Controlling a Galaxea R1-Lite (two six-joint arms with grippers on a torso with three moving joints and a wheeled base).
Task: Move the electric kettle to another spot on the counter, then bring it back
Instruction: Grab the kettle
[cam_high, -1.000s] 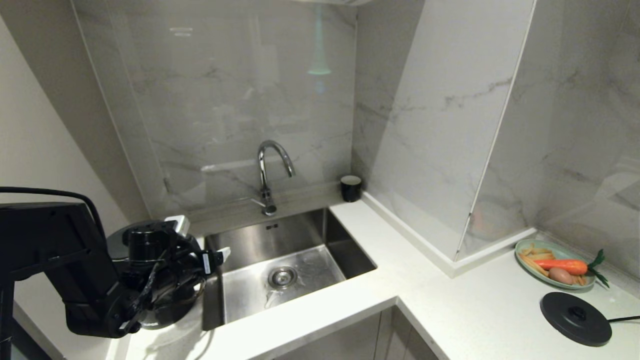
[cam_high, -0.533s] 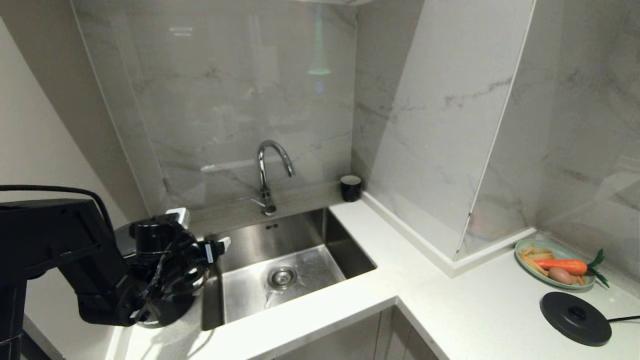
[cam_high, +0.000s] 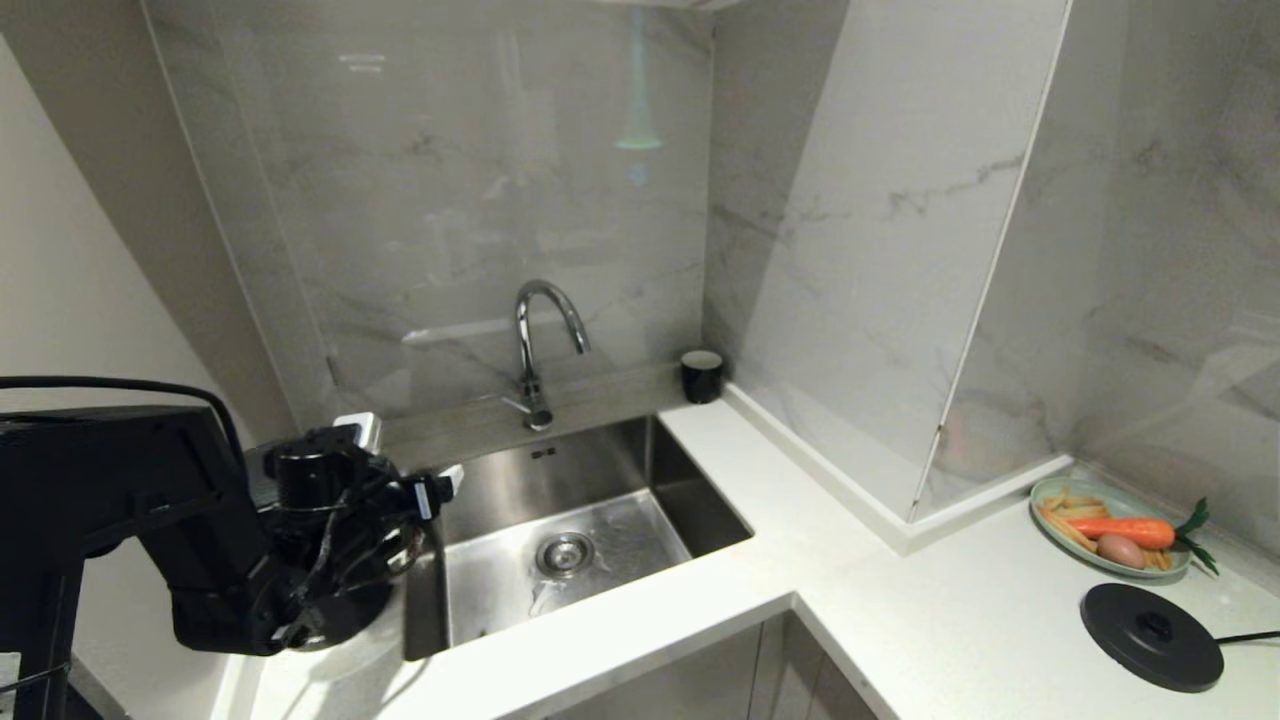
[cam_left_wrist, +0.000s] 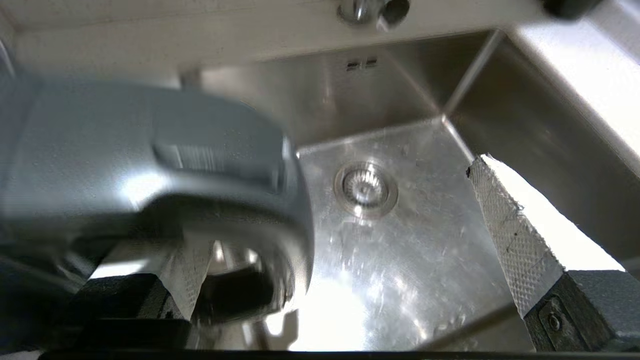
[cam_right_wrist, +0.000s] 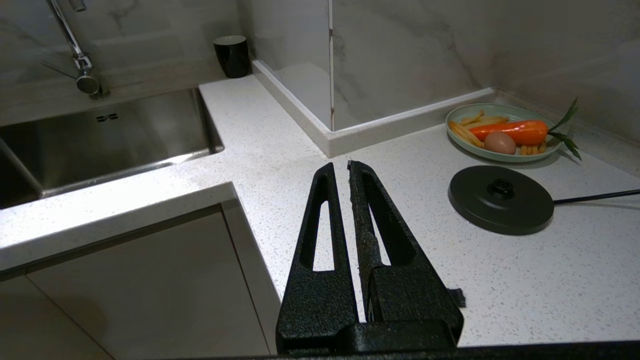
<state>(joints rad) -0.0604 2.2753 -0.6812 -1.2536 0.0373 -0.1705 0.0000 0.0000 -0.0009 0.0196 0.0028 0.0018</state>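
Head view: left gripper low at far left beside the sink, fingers spread wide around nothing, one on either side of the electric kettle handle. Kettle upright on the tabletop left of the sink, mostly hidden behind the arm. Right gripper parked over the near tabletop, fingers pressed together, empty. One black cup, one plate of vegetables, one round base disc, one tap. White speckled stone, grey marble walls.
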